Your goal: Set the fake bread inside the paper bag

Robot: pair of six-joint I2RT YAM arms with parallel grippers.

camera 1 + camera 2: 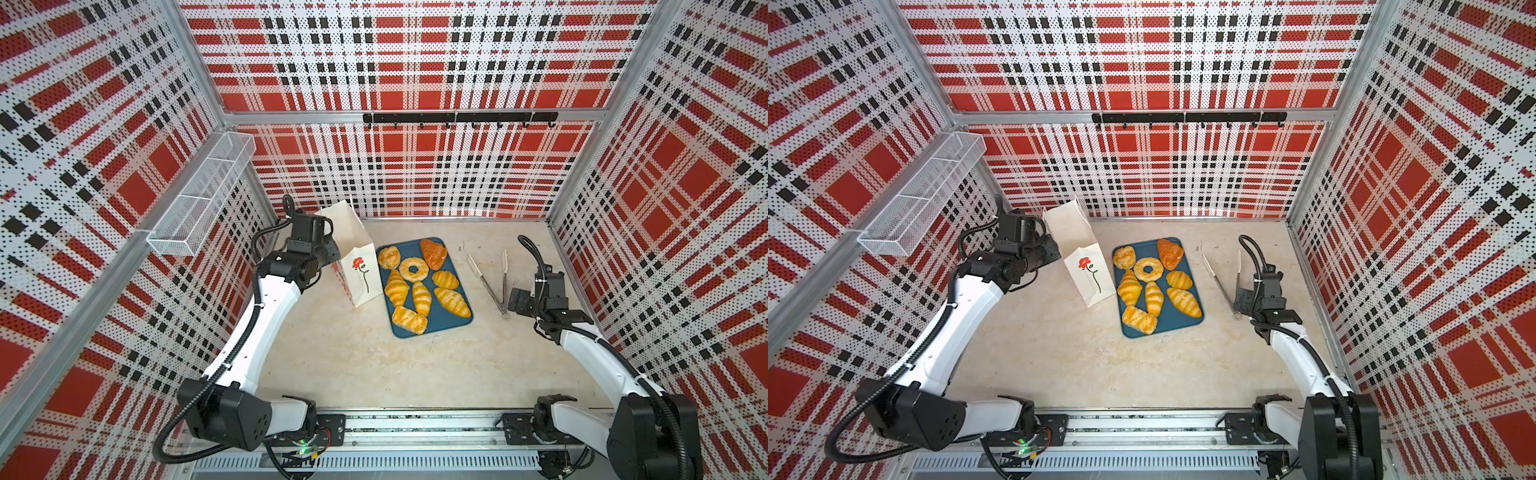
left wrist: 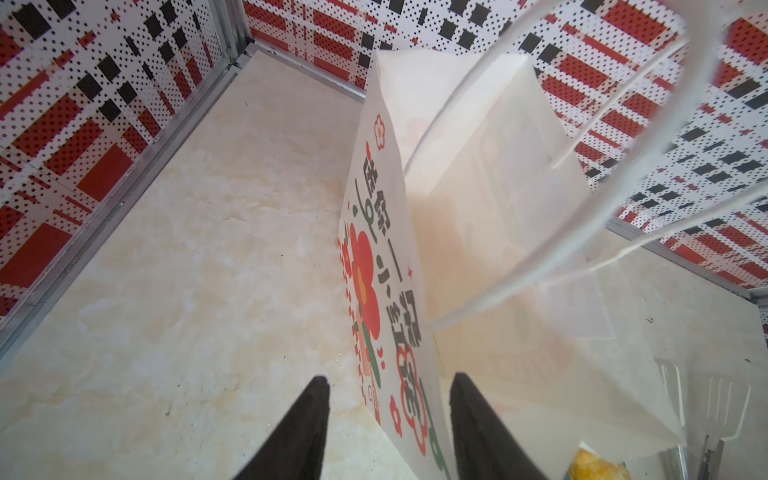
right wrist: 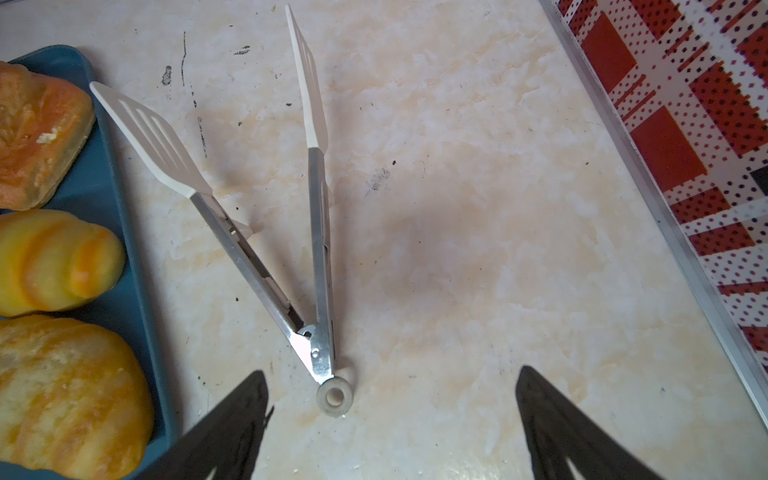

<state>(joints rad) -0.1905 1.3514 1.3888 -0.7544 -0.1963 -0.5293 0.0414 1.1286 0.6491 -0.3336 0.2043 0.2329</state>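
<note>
The white paper bag (image 1: pixel 353 249) (image 1: pixel 1079 245) with a red flower stands upright and open just left of a blue tray (image 1: pixel 457 322). On the tray lies the fake bread: a ring doughnut (image 1: pixel 413 269), a round bun (image 1: pixel 388 257), a darker orange-brown piece (image 1: pixel 433 253) and several croissants (image 1: pixel 397 286). My left gripper (image 1: pixel 334 255) (image 2: pixel 388 377) is at the bag's top. Its jaws stand apart astride the bag's printed side wall (image 2: pixel 399 291), one finger outside and one inside. My right gripper (image 1: pixel 517 299) (image 3: pixel 392 372) hangs open and empty over the table, right of the tray.
Metal tongs (image 1: pixel 486 282) (image 3: pixel 316 249) with white tips lie spread open between the tray and my right gripper, their hinge ring just ahead of its fingers. A wire basket (image 1: pixel 199 195) hangs on the left wall and a black hook rail (image 1: pixel 457 117) on the back wall.
</note>
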